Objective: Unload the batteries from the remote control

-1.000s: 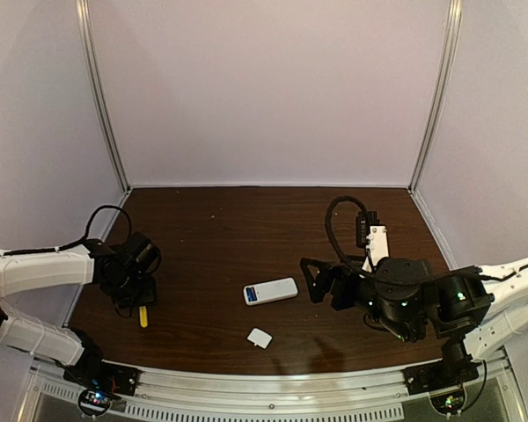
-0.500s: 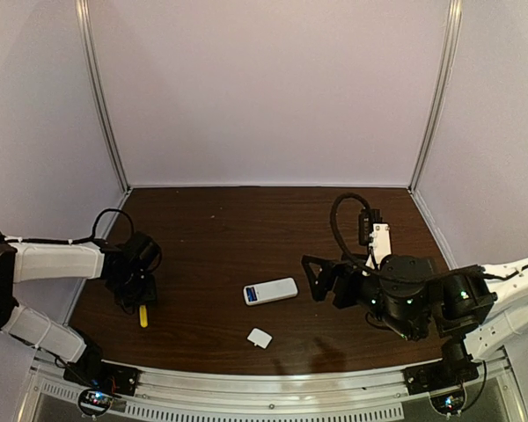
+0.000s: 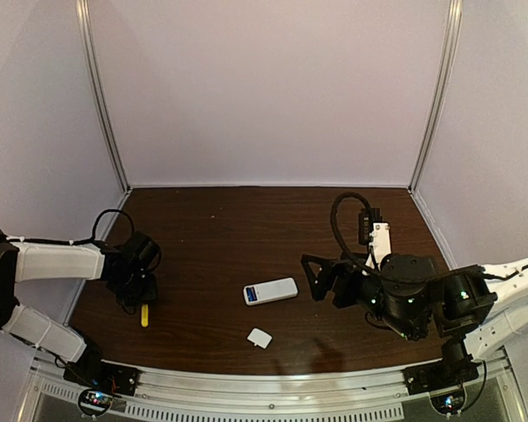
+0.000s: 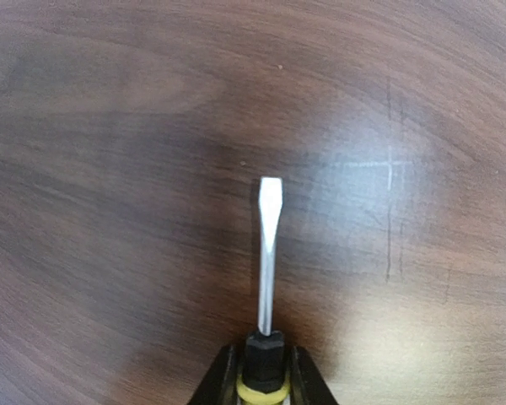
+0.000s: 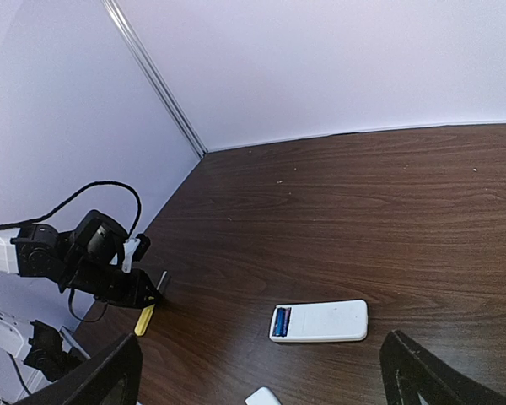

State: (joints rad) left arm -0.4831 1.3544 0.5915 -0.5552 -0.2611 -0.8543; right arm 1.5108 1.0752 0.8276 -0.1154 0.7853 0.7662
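The white remote control [image 3: 273, 290] lies flat mid-table, its back up; it also shows in the right wrist view [image 5: 325, 321]. Two blue batteries [image 3: 252, 294] sit in its open left end [image 5: 280, 321]. My left gripper [image 3: 137, 288] is shut on the black collar of a yellow-handled screwdriver [image 4: 266, 363] at the table's left side; the blade [image 4: 269, 245] points away over bare wood. My right gripper [image 3: 315, 280] is open and empty, hovering just right of the remote, its fingers [image 5: 101, 375] wide apart.
A small white squarish cover piece [image 3: 260, 338] lies near the front edge, in front of the remote [image 5: 263, 396]. The screwdriver's yellow handle [image 3: 143, 316] sticks out toward the front. Purple walls with metal posts enclose the table.
The left arm's elbow has swung in to the right and its wrist has settled slightly lower over the screwdriver. The right arm has barely shifted. The remote and cover have not moved.
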